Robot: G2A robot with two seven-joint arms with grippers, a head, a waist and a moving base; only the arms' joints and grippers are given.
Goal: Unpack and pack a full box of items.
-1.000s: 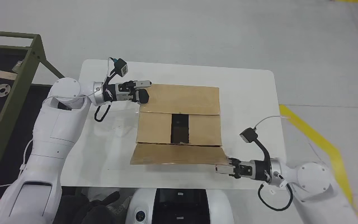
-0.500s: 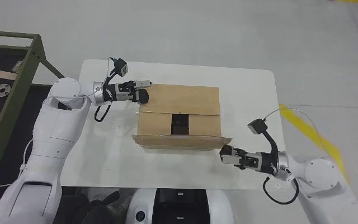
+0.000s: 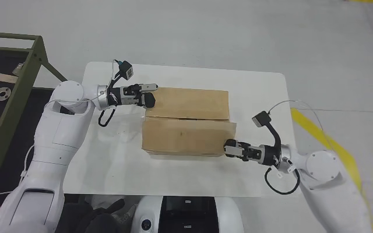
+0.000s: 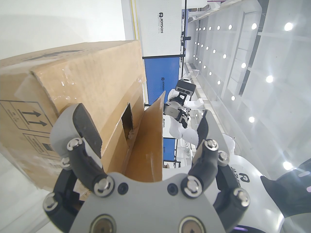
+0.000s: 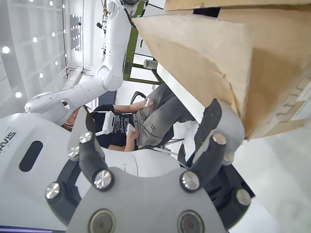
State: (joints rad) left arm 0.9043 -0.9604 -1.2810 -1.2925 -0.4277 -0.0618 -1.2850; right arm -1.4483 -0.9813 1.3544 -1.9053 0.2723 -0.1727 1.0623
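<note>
Flap [image 3: 183, 137] looks flat from above, ajar from the wrists; left end effector [image 4: 143, 117], right end effector [image 5: 148, 111] spread.

Bright, even light overhead: ceiling lamps [image 4: 268, 78] flare beyond the box [image 3: 185, 122], faint shadow just beside it, straight lines bowing at wrist-view edges.

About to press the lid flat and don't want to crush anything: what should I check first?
1. Near flap folded over the cardboard box: ok.
2. Near flap lying flat: not ok, tilted up in both wrist views.
3. Far flap down: ok.
4. Left jaws open at the far left corner: ok.
5. Right jaws open, against the near flap's right end: ok.
6. Items clear of the flaps: cannot tell.
</note>
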